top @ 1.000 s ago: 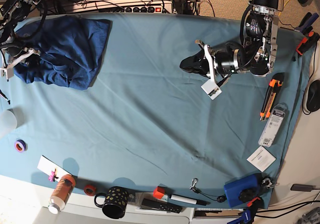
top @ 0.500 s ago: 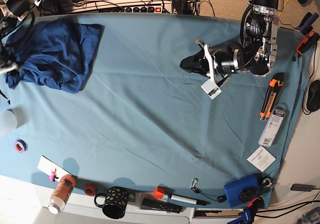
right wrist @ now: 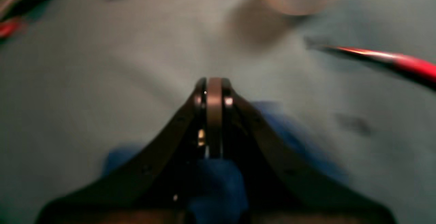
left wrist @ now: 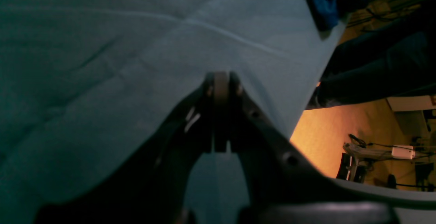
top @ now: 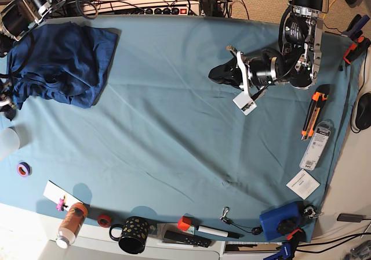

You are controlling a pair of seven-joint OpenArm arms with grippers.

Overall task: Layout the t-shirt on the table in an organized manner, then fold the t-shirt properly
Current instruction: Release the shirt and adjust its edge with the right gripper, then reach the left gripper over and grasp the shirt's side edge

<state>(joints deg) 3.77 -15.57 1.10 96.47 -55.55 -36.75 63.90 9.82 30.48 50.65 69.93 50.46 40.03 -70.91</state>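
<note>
1. Since the earlier frames, the dark navy-blue heathered t-shirt (top: 58,65) has been dragged further toward the table's far left corner, its bunched lower end now close to the left edge, and the right arm has swung further out over that edge.
2. That soft, short-sleeved garment lies crumpled rather than spread, on the wide table covered with smooth light teal cloth (top: 174,132); in the base view it sits at the upper left.
3. In the right wrist view, the right gripper (right wrist: 214,91) has its jaws pressed together, and blurred blue fabric (right wrist: 218,186) sits at the base of the fingers; whether the cloth is pinched cannot be told through the blur.
4. The left gripper (left wrist: 220,81) is also closed, holding nothing, and hovers over bare teal cloth well away from the shirt, at the upper right of the base view (top: 223,73).
5. Near that arm lies an orange and black utility knife (top: 315,110).
6. Along the near edge stand a black mug with pale dots (top: 133,234), an orange-brown bottle with a white cap (top: 71,224) and a blue box (top: 280,220).
</note>
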